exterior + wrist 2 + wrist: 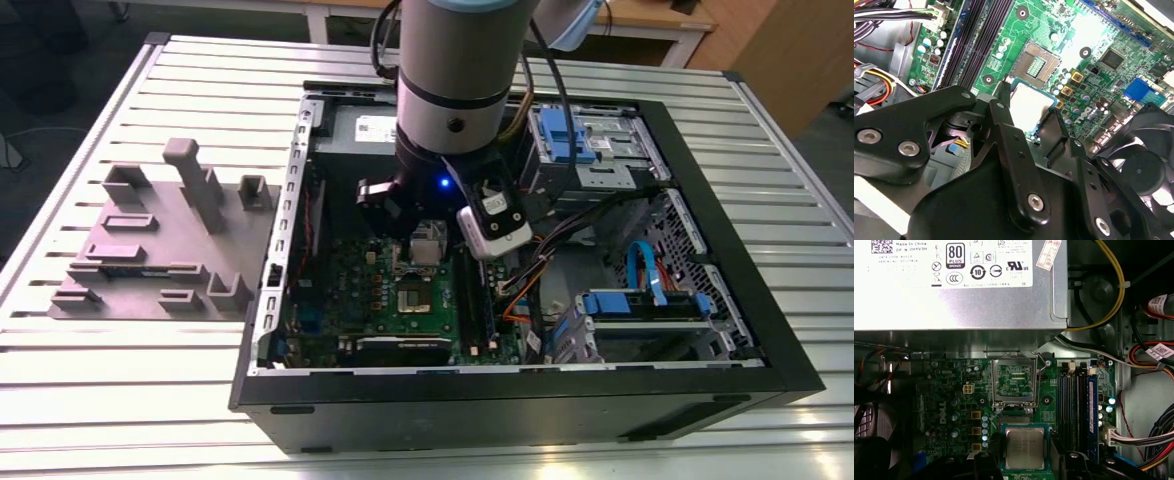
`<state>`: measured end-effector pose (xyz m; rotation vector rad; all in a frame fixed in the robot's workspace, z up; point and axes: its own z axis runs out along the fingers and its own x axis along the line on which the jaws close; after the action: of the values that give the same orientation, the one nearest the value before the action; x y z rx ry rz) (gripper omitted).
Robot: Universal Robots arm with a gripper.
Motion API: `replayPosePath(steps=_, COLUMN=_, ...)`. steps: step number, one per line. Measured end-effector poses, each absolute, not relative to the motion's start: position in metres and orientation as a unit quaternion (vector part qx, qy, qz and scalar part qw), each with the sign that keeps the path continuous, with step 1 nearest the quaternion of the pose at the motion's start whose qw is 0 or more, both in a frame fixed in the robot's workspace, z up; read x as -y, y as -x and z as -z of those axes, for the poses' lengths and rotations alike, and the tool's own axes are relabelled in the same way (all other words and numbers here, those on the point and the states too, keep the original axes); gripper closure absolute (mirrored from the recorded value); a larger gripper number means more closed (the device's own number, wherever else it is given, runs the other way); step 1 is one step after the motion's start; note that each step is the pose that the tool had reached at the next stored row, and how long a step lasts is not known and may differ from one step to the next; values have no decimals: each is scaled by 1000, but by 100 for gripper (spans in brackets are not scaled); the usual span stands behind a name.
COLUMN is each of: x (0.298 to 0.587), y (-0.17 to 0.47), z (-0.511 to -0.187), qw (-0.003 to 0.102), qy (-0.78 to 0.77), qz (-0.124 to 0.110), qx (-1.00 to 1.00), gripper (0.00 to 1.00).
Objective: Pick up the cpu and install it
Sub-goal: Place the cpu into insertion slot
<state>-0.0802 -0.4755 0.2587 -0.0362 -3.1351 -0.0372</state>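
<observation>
Metal slatted table [134, 420], gripper [1025, 442] holding cpu [1025, 450]

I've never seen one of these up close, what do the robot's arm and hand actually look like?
The arm is a thick silver-grey tube with a black band and a small blue light. Black cables run alongside it, and a white-and-black box sits near the wrist. The hand is matte black, built from flat bars joined by silver bolts.
</observation>
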Motion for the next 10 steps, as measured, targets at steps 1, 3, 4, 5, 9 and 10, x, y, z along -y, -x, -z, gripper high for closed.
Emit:
replayPosePath(steps=1, x=476, y=80, z=-259, qw=3, qy=12, qz=12, qx=1000, gripper=53)
replayPosePath(steps=3, x=475, y=80, z=-258, qw=3, qy=12, qz=12, qx=1000, gripper=53)
replayPosePath(steps=4, x=475, y=80, z=-257, qw=3, qy=12, qz=12, qx=1000, gripper=53)
replayPosePath(steps=5, x=476, y=80, z=-257, qw=3, qy=11, qz=12, qx=1000, gripper=53)
replayPosePath(steps=9, x=476, y=80, z=-252, qw=3, qy=8, qz=12, qx=1000, gripper=53)
replayPosePath(steps=10, x=476, y=80, z=-250, qw=3, qy=8, qz=12, qx=1000, gripper=53)
